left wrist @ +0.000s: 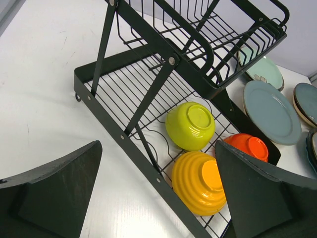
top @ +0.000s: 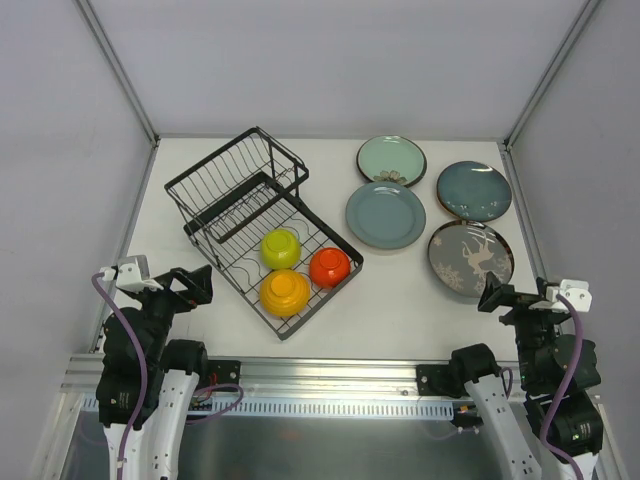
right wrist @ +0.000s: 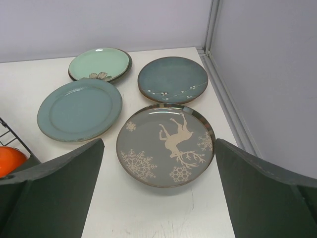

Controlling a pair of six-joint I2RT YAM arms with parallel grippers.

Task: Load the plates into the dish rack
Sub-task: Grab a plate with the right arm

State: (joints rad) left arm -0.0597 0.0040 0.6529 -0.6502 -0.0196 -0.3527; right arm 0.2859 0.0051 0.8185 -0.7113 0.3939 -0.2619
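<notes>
At the near right corner of the table (top: 400,300), the right gripper (top: 492,297) hangs with its fingers spread wide and nothing between them, aimed at the plates. The left gripper (top: 192,285), at the near left, is equally wide and empty, facing the dish rack (left wrist: 121,136). Just beyond the right gripper lies the dark grey plate (top: 470,258) with its white deer and snowflakes, flat and face up. Farther off are the dark teal plate (top: 474,190), the grey-blue plate (top: 386,215) to its left, and the mint green plate (top: 391,160) at the far edge. All four lie on the table right of the rack, and none is loaded. The rack stands at an angle left of centre, and its lower tray holds a yellow-green bowl (top: 281,247), a red-orange bowl (top: 330,266) and a yellow bowl (top: 285,291). The step in hand is probably the first pick, and the deer plate is the closest candidate. Since a flat plate offers little to pinch, the fingers would best meet the near rim at a shallow angle, one under the lip and one on the face. The grip should be firm before lifting, as glaze is likely slippery. The plate must then be turned on edge and carried clear of the bowls.
</notes>
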